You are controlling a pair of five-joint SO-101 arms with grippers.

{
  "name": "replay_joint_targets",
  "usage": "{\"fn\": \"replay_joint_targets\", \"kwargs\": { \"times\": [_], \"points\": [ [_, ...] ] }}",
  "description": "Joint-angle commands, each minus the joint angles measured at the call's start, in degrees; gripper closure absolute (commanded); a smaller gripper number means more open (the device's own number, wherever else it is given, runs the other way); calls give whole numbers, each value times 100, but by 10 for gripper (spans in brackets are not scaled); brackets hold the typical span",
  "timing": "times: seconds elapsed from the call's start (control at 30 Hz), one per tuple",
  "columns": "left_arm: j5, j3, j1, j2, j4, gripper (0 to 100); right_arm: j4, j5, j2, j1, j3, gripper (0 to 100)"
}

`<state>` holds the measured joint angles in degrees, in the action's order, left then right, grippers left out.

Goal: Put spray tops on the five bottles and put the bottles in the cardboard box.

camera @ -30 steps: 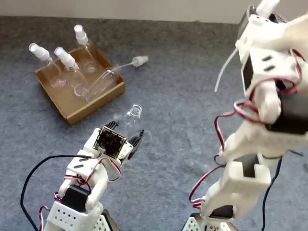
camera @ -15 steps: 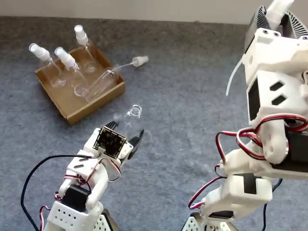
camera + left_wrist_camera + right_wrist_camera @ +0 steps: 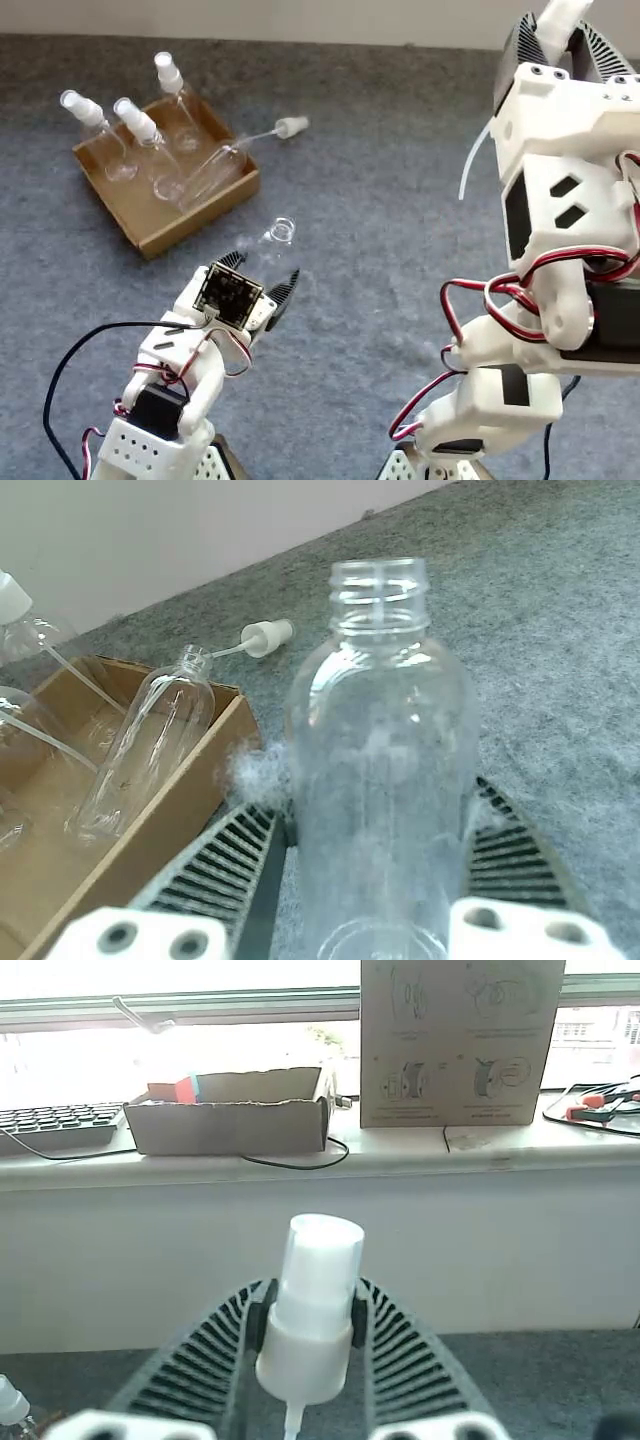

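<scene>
Clasping uncapped bottle (image 3: 380,740), left claw (image 3: 263,268); right claw (image 3: 311,1300) around spray top (image 3: 322,1245).

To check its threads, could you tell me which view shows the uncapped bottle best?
The left wrist view: the uncapped bottle is close, neck and mouth plain, in the left gripper. The high view shows its mouth beyond that gripper. The right wrist view faces its spray top.

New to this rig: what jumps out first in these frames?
The right gripper, high up on the right, clamps a white spray top, its tube dangling. The left gripper holds an uncapped bottle near the cardboard box, where three capped bottles stand and a fourth bottle lies tilted.
</scene>
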<state>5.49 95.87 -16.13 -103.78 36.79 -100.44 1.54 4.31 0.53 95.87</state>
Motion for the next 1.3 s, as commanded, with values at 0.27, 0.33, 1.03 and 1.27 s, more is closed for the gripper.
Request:
{"fn": "replay_joint_targets", "kwargs": {
  "times": [0.27, 0.33, 1.03, 1.27],
  "points": [
    [-62, 127, -48, -22, 9, 881, -110, -70, -312, -75, 611, 994],
    [-62, 127, -48, -22, 9, 881, -110, -79, -488, -75, 611, 994],
    [-62, 127, -48, -22, 9, 881, -101, -466, -1868, -75, 611, 994],
    [-62, 127, -48, -22, 9, 881, -101, -466, -2141, -75, 611, 994]
  ]
}}
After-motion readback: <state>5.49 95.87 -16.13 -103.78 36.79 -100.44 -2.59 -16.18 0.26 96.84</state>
